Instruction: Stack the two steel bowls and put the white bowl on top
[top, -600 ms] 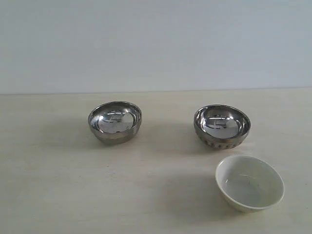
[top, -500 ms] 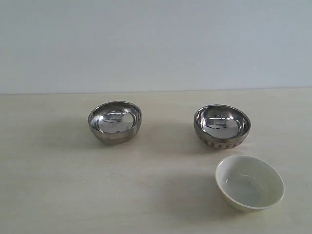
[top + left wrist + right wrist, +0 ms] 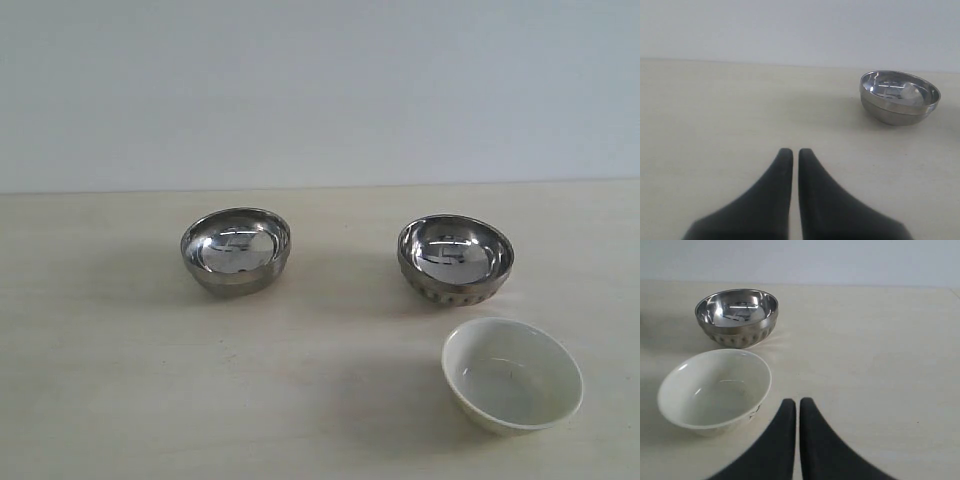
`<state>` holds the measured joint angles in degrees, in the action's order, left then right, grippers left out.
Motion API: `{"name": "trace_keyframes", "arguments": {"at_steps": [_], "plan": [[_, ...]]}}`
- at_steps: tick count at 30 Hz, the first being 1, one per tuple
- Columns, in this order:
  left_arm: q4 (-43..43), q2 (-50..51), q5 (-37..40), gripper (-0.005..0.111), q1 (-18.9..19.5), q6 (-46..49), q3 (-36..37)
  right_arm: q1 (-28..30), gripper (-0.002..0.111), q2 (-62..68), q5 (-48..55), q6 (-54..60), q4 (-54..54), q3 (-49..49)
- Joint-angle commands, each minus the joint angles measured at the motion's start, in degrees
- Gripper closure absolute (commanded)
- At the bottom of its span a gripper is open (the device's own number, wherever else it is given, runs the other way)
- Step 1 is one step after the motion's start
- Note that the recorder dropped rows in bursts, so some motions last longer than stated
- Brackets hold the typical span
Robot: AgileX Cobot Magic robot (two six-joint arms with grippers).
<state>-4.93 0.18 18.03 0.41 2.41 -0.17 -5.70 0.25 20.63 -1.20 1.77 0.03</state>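
Observation:
Two steel bowls stand apart on the pale table. The smooth steel bowl [image 3: 236,249] [image 3: 899,96] is at centre left. The steel bowl with a dimpled lower outside [image 3: 456,258] [image 3: 737,316] is at centre right. The white bowl [image 3: 512,373] [image 3: 715,390] sits in front of the dimpled bowl, slightly to its right. No arm shows in the exterior view. My left gripper [image 3: 791,152] is shut and empty, well short of the smooth bowl. My right gripper [image 3: 797,402] is shut and empty, its tips just beside the white bowl's rim.
The pale table [image 3: 120,380] ends at a plain light wall [image 3: 320,90] behind the bowls. Nothing else stands on the table in any view.

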Motion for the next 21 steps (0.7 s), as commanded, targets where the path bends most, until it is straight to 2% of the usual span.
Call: {"name": "trace_keyframes", "arguments": {"at_steps": [1,5,8,13,21], "plan": [[0.0,-0.2,-0.4,0.103,-0.3,-0.3,0.2,-0.1,0.108,-0.3,-0.2,0.3,0.5,0.0],[0.0,-0.2,-0.4,0.103,-0.3,-0.3,0.2,-0.1,0.108,-0.3,-0.3,0.7,0.6,0.0],[0.0,-0.2,-0.4,0.103,-0.3,-0.3,0.2,-0.1,0.108,-0.3,-3.6,6.1,1.0,0.0],[0.0,-0.2,-0.4,0.103,-0.3,-0.3,0.2,-0.1,0.108,-0.3,-21.1,15.5,1.8,0.0],[0.0,-0.2,-0.4,0.103,-0.3,-0.3,0.2,-0.1,0.108,-0.3,-53.2,11.6,1.8,0.0]]}}
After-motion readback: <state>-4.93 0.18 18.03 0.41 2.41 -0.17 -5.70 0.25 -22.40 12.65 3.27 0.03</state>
